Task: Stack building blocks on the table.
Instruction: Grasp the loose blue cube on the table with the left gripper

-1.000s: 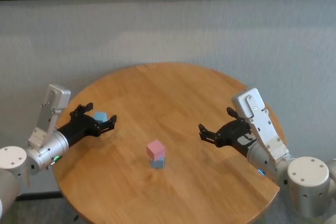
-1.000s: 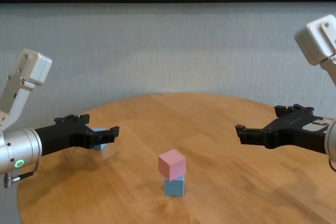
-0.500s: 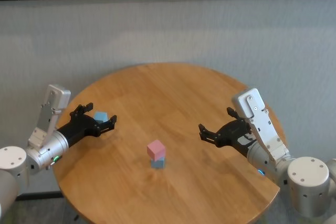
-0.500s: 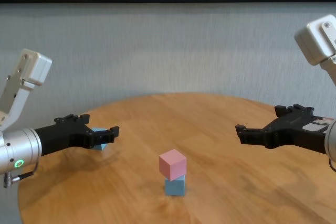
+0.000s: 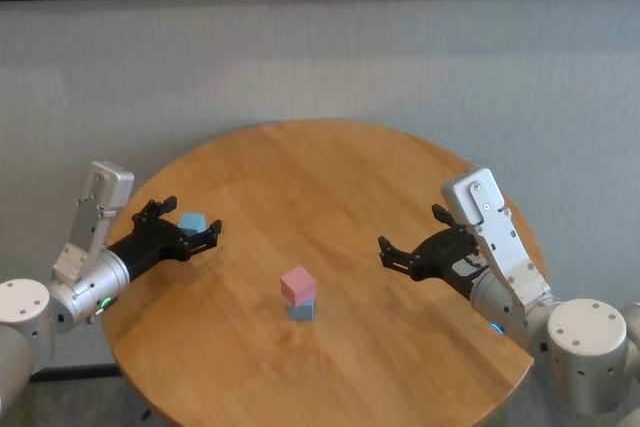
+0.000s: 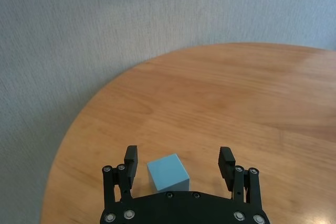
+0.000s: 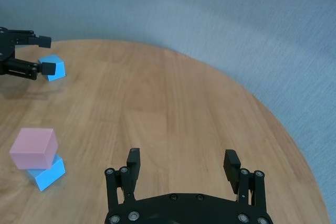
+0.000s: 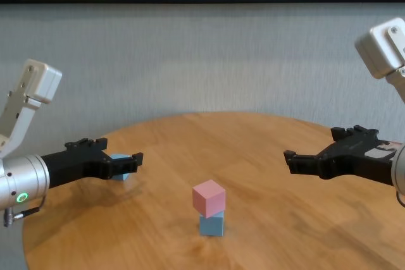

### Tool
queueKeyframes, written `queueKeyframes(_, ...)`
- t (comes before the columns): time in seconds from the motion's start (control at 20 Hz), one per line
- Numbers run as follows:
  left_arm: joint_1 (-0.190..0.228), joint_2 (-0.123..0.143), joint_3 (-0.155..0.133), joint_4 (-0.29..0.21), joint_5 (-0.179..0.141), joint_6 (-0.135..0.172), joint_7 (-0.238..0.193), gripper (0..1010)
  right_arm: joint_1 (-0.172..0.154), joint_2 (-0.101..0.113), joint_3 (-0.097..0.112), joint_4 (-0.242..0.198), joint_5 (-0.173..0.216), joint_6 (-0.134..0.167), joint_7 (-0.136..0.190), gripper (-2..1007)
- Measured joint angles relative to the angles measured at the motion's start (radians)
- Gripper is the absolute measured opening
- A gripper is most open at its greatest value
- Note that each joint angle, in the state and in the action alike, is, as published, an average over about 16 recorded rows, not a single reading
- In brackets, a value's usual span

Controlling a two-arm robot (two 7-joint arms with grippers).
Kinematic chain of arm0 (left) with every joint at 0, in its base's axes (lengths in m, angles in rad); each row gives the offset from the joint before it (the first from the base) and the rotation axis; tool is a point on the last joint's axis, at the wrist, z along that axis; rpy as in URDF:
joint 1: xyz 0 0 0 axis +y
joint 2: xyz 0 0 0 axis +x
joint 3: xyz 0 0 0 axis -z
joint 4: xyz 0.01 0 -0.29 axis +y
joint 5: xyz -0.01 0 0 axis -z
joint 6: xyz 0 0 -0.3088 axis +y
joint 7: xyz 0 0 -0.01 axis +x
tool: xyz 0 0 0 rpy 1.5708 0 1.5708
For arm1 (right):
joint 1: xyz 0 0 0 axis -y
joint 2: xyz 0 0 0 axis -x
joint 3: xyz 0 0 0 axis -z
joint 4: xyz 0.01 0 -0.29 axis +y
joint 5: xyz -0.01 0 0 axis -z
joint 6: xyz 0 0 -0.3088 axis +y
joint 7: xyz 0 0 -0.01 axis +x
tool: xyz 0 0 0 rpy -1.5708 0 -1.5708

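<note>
Nearest me on the round wooden surface (image 5: 330, 167) I see a two-block stack: the pink block (image 5: 298, 285) sits on a blue block (image 5: 301, 310), turned slightly askew to it. The stack stands roughly midway between my two claws and well apart from both.

My right claw (image 5: 410, 245) hangs above the surface on the right side, fingers spread wide with nothing between them. In its wrist view only bare wood shows between the fingers, with the stack off to one side.

My left claw (image 5: 186, 220) is out on the left, near the rim, its fingers also spread apart. The loose blue block (image 5: 191, 222) rests on the surface there. In the left wrist view that block (image 6: 168, 172) sits between the two fingertips (image 6: 130, 156), close in toward the palm, with a gap on either side, so neither finger touches it. I cannot tell from the head or chest view whether the claw is level with the block or a little above it.

Beyond the far rim is a plain grey wall (image 5: 330, 57).
</note>
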State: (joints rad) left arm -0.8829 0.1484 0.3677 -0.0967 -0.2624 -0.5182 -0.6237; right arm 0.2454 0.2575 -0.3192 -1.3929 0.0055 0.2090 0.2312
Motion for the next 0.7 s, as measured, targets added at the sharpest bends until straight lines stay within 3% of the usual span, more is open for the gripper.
queueKeyframes(0.7,0.005,0.002,-0.002,-0.01,0.002,0.005,0.001,1000,0.0,0.0,0.0,0.0,0.0,0.0,0.0,1005)
